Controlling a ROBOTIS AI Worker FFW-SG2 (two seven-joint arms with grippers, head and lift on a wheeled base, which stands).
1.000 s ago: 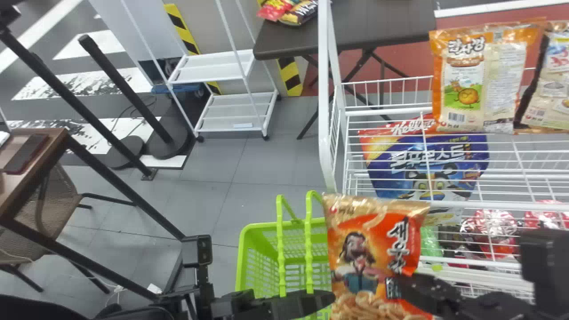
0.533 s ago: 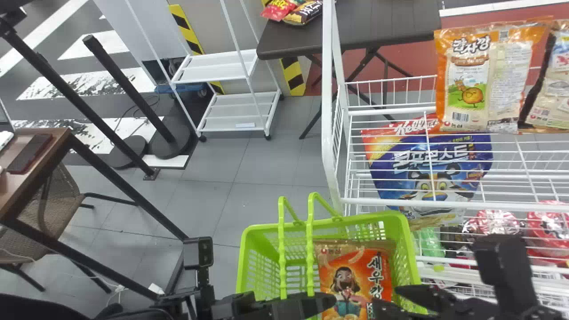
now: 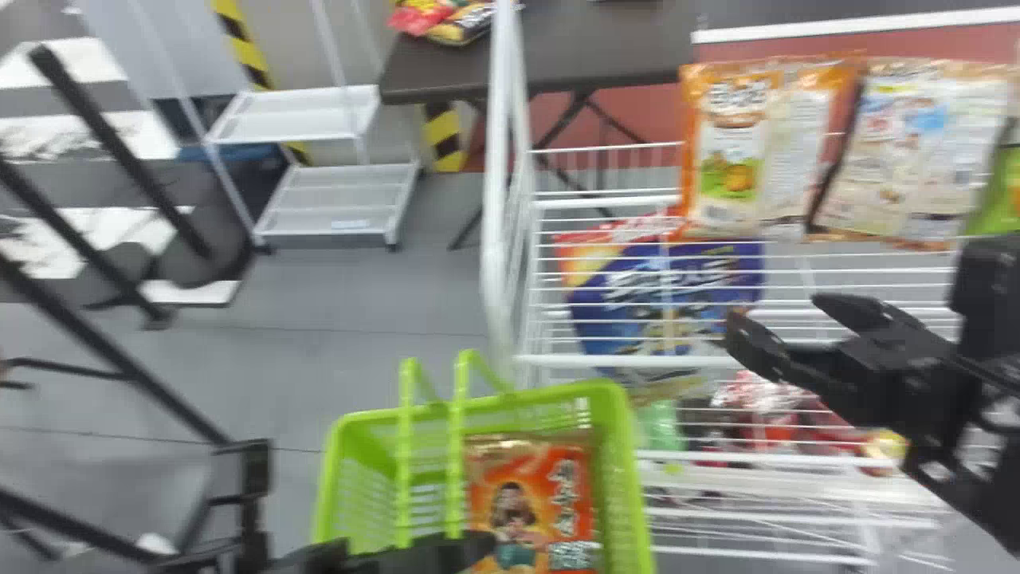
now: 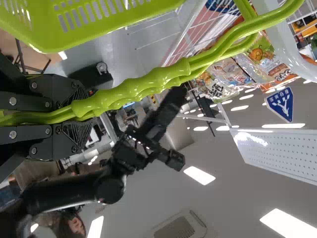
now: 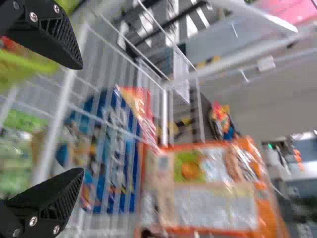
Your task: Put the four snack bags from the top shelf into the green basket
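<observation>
Our right gripper (image 3: 774,312) has moved off to the right of the green basket (image 3: 623,454), fingers spread, while our left gripper (image 3: 470,547) pinches the basket's handles (image 3: 462,462) and an orange snack bag (image 3: 518,506) sits inside. Beyond the basket we see grey floor (image 3: 343,311) and a white cart (image 3: 335,195), with more snack bags (image 3: 729,159) atop the wire shelf (image 3: 496,239) to its right. Our left wrist view adds a ceiling light (image 4: 200,175) and a blue sign (image 4: 280,104).
</observation>
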